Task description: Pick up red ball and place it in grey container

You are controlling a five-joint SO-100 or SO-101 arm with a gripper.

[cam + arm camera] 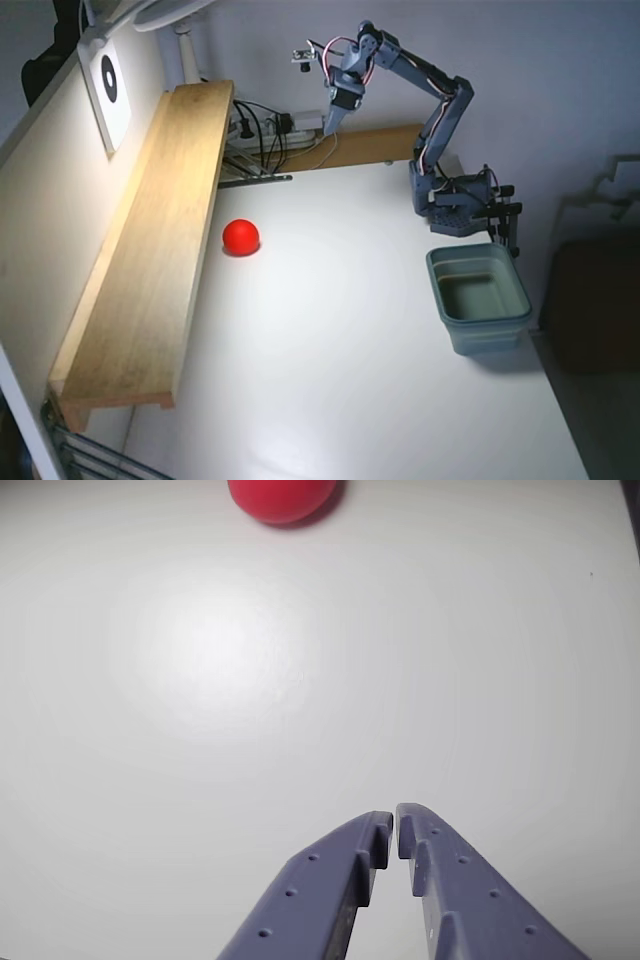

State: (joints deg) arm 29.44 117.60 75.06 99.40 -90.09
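My pincer (pixel 394 825) hangs in the air with its jaws together and nothing between them, held high over the far end of the white table (pixel 350 330). In the wrist view the red ball (pixel 282 498) lies on the bare table at about eleven o'clock from my fingertips, well apart from them and cut off by the top edge. In the fixed view the ball sits just beside the long wooden shelf (pixel 150 260), and the grey container (pixel 478 297) stands at the table's three o'clock edge, below my arm's base (pixel 455 200).
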